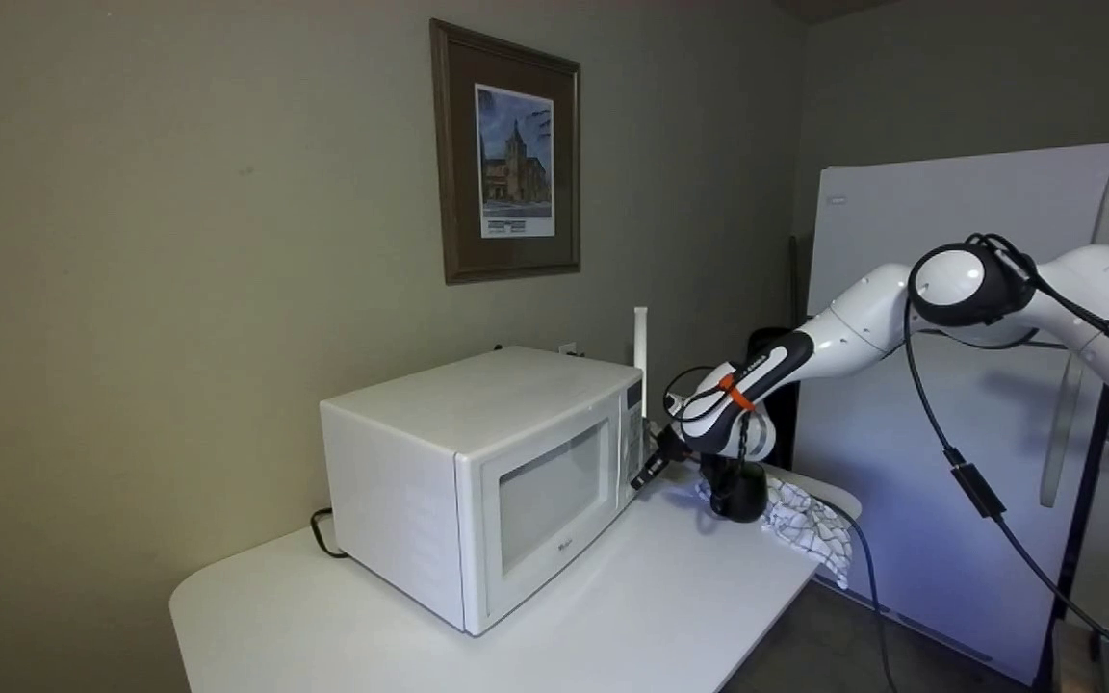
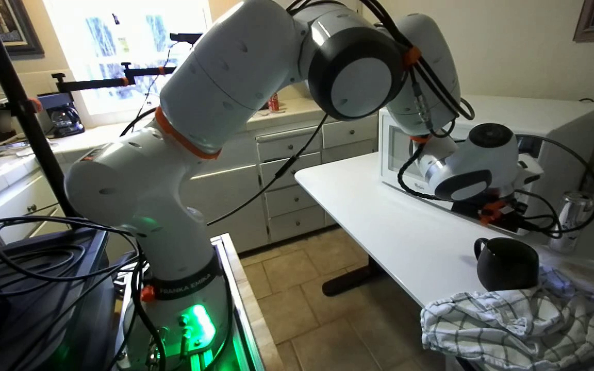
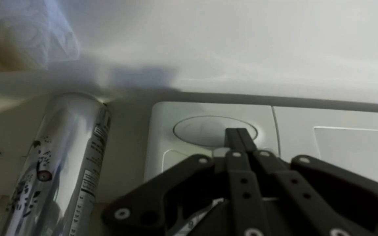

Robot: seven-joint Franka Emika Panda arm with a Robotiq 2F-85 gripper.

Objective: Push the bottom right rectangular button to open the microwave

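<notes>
Pale wall (image 1: 179, 241) and white table (image 1: 699, 568) fill much of the frame in an exterior view; microwave (image 1: 477, 491) on the table, lower middle. Fridge (image 1: 1007, 414) at right shows only there. Window (image 2: 121, 62) and coffee maker (image 2: 65, 116) appear upper left in an exterior view.

Gripper (image 3: 237, 134): fingertips pressed together, just right of centre in the wrist view, overlapping the right part of an oval button (image 3: 199, 131). Button clear in that view alone; whether they touch, cannot tell.

Silver can (image 3: 64, 154), wrist view, left, cut off by the bottom edge; blurred translucent wrapping (image 3: 28, 36) cut off at the upper left, contents unclear. Arm (image 2: 235, 72) in an exterior view hides part of the microwave's door; fingers there hard to make out.
</notes>
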